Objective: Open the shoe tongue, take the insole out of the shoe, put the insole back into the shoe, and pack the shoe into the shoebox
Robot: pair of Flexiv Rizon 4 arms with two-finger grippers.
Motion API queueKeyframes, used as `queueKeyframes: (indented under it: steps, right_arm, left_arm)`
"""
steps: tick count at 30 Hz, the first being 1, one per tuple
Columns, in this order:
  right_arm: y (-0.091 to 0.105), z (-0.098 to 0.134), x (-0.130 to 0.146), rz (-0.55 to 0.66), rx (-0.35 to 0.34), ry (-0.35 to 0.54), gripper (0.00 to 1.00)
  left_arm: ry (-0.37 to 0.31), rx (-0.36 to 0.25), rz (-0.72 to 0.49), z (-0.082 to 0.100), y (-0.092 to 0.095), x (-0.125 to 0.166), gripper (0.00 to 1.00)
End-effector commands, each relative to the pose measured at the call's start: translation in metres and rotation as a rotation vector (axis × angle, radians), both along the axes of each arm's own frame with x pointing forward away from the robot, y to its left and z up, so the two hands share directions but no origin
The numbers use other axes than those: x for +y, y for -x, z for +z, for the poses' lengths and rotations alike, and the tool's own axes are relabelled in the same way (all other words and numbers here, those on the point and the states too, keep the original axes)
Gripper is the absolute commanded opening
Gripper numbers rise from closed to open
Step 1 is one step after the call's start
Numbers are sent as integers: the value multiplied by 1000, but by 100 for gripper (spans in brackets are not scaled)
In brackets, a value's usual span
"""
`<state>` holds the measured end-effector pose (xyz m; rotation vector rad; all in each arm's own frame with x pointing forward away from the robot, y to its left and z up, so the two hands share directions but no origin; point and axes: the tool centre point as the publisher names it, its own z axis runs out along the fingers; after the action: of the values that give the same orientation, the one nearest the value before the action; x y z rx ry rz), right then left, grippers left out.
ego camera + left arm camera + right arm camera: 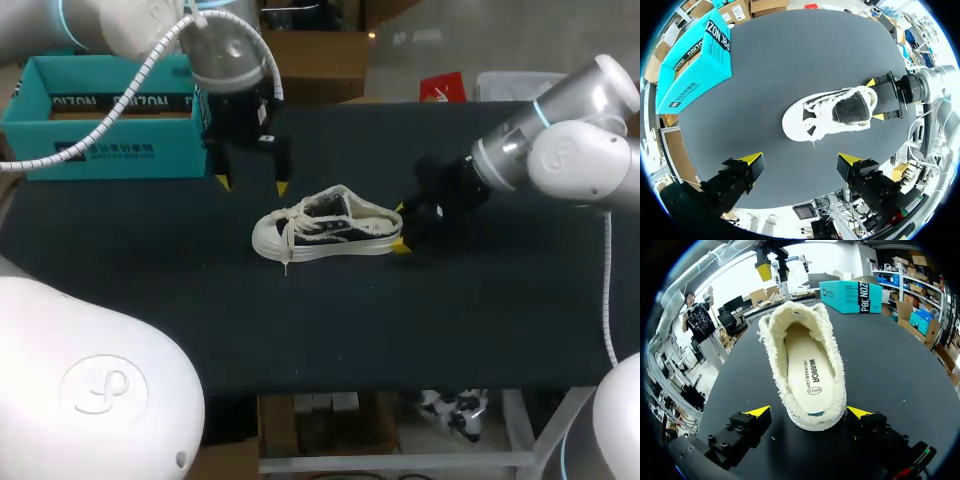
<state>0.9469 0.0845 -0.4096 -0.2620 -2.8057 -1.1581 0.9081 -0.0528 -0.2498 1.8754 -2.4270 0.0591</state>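
A small black-and-white sneaker [325, 232] with white laces and a frayed rim stands mid-table, toe to the left. My right gripper [400, 227] is open at its heel. In the right wrist view the heel of the sneaker [805, 365] lies between the spread fingers of the right gripper [809, 412], with a gap on the left side only. The cream insole [807, 371] lies inside the shoe. My left gripper [252, 184] hangs open above the table just behind the toe. Seen from the left wrist, the sneaker [832, 115] is ahead of the left gripper [801, 159], apart from it.
A teal shoebox [100, 120] stands open at the table's back left corner, also seen as the shoebox [695, 65] and the shoebox [852, 296]. Bare dark tabletop [330, 320] stretches in front of the shoe.
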Motion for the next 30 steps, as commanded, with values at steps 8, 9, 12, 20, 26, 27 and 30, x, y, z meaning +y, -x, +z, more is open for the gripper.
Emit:
queueKeyframes:
  steps: [8,9,12,20,26,27,30]
  right_arm:
    - [-7,-15,14,36,-28,-88,100]
    - [-7,-16,15,42,-33,-104,100]
    - [-8,-17,18,48,-51,-132,100]
    - [-14,-18,25,57,-84,-170,100]
    - [-20,-20,33,77,-83,-189,100]
    - [-20,-20,34,80,-80,-189,100]
    - [-19,-22,38,86,-79,-192,100]
  left_arm:
    - [-10,14,-11,-7,-3,-9,100]
    - [-9,15,-12,-7,-3,-10,100]
    - [-10,17,-13,-8,-5,-11,100]
    - [1,35,-20,-12,-10,-15,100]
    - [3,41,-21,-15,-11,-19,100]
    - [2,41,-21,-15,-12,-19,100]
    - [-2,41,-20,-16,-12,-20,100]
